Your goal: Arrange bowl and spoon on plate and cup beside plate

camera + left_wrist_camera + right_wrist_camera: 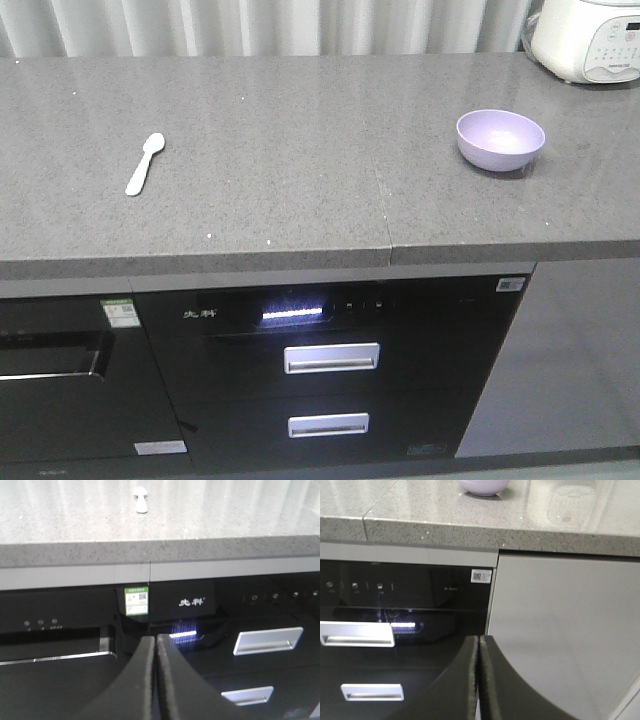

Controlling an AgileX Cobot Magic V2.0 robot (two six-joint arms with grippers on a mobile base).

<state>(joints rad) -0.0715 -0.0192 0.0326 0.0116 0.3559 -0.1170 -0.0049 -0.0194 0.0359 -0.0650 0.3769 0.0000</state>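
The lavender bowl stands upright on the right part of the grey countertop; its lower half shows at the top of the right wrist view as the bowl. The pale spoon lies on the left part of the counter, bowl end away from me, and the left wrist view catches the spoon far off. No plate or cup is in view. My left gripper is shut and empty, a little above counter height in front of the black appliance. My right gripper is shut and empty a little above counter height, back from the edge.
A white rice cooker sits at the back right corner of the countertop. Below the counter edge is a black appliance with two silver drawer handles and a lit display. A grey cabinet door is to its right.
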